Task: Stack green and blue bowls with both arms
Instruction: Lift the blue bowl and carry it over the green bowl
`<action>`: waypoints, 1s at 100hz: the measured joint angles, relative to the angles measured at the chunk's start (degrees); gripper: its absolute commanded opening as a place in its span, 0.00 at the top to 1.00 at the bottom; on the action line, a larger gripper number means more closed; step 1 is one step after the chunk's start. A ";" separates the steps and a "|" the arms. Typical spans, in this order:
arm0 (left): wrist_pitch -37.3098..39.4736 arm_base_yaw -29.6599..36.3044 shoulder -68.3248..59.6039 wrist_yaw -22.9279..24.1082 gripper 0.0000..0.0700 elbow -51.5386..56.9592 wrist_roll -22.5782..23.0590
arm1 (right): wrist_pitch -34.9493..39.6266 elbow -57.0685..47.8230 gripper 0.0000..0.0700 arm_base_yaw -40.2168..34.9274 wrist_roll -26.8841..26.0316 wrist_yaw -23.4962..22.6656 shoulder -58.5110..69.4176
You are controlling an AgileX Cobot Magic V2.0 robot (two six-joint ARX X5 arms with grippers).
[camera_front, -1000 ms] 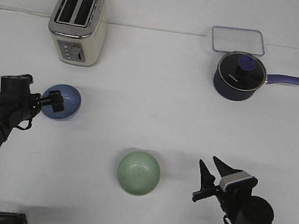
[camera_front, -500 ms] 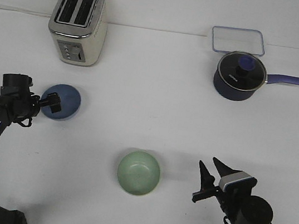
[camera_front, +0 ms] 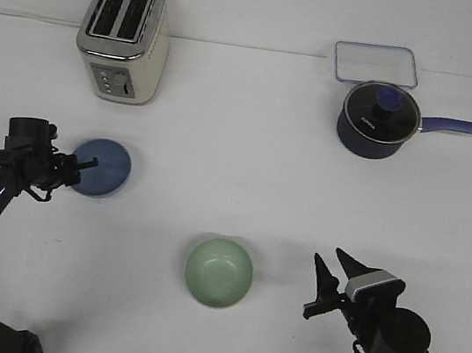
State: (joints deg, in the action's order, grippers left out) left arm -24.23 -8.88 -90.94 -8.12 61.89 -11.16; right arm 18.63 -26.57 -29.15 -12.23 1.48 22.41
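The blue bowl (camera_front: 106, 169) sits on the white table at the left, its inside facing up. My left gripper (camera_front: 82, 165) reaches in from the left and is closed on the bowl's left rim, with one finger lying over the edge. The green bowl (camera_front: 219, 272) stands upright at the front centre with nothing touching it. My right gripper (camera_front: 332, 284) is open and empty, its fingers spread, a short way to the right of the green bowl.
A silver toaster (camera_front: 124, 35) stands at the back left. A dark navy saucepan (camera_front: 378, 118) with a lid has its handle pointing right at the back right. A clear rectangular container (camera_front: 375, 64) lies behind it.
The left gripper has dropped lower. The blue bowl, still flat on the table, has shifted slightly right. The right arm and green bowl have not moved.
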 measured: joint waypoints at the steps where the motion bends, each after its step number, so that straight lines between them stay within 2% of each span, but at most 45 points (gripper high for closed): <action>1: -0.04 0.00 0.07 -0.22 0.98 0.00 0.04 | 0.00 0.00 0.58 0.00 0.00 0.00 0.00; 12: -1.11 -0.02 2.01 -4.46 0.98 0.02 0.33 | 0.00 0.00 0.58 0.00 0.02 0.00 0.00; 32: -4.61 0.66 11.26 -17.35 0.98 1.14 0.66 | -0.02 0.00 0.58 0.00 0.00 0.00 0.00; 41: -6.97 2.62 15.78 -20.20 0.98 1.18 0.74 | -0.02 0.00 0.58 0.00 0.00 0.00 0.00; 57: -10.19 9.38 21.75 -20.55 0.98 1.18 0.76 | -0.02 0.00 0.58 0.00 0.00 0.02 0.00; 72: -11.58 20.06 22.69 -20.46 0.98 1.18 0.74 | 0.00 0.00 0.58 0.00 0.02 0.00 0.00; 91: -11.85 33.94 18.88 -14.82 0.98 1.18 0.74 | -0.02 0.00 0.58 0.00 0.00 0.00 0.00; 100: -11.78 38.27 16.44 -14.27 0.98 1.18 0.74 | -0.02 0.00 0.58 0.00 0.00 0.00 0.00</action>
State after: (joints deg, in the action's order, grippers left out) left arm -36.01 29.39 -74.50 -22.39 63.07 -10.41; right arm 18.61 -26.57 -29.15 -12.23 1.48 22.41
